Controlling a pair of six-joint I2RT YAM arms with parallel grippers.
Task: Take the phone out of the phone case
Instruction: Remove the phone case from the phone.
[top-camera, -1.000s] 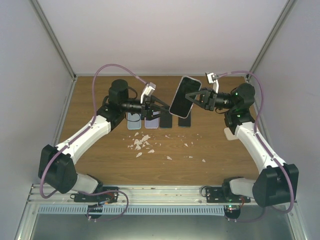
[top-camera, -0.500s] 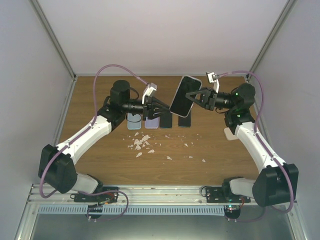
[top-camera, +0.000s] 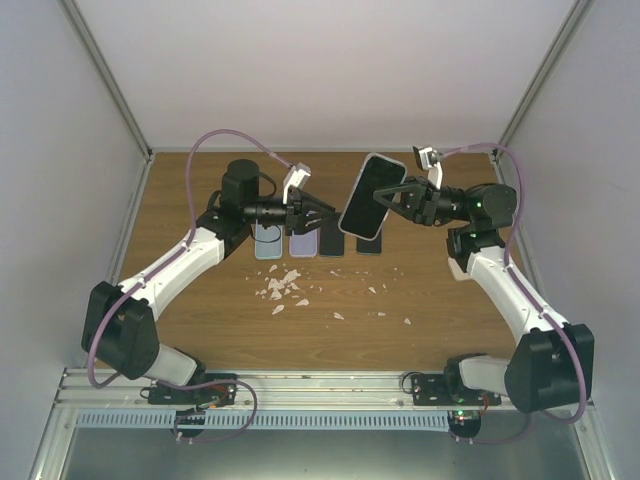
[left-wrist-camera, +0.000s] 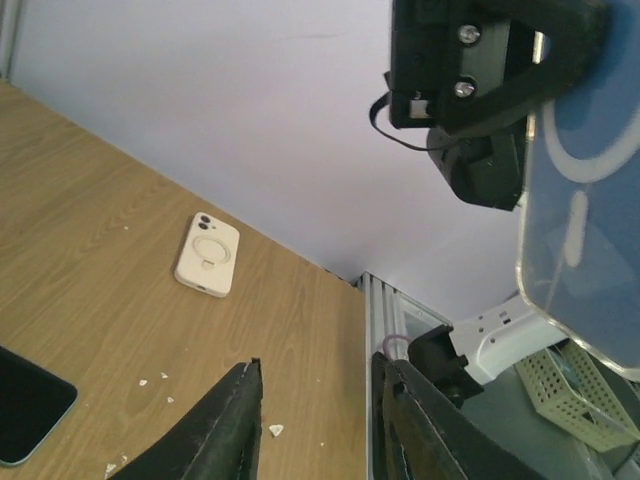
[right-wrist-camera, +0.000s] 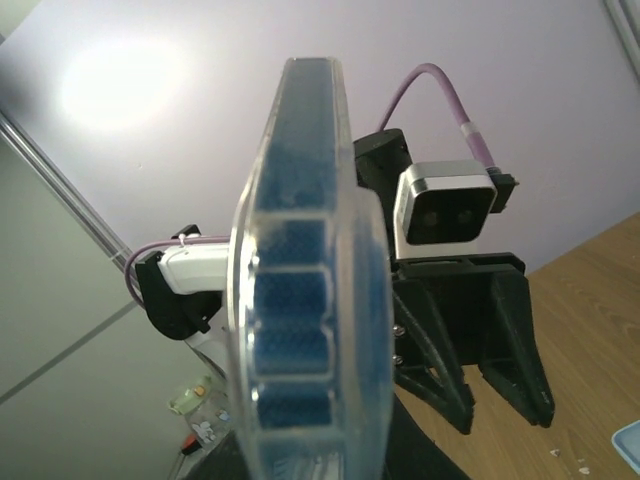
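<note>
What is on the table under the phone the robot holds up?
A row of phones lies flat there. The held phone hides part of the rightmost ones.

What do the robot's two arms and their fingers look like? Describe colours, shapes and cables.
The left arm and right arm have white links between bulky black joints. A mauve cable loops along each. Each wrist carries a small white-and-grey camera. The fingers are black, flat and tapered.
</note>
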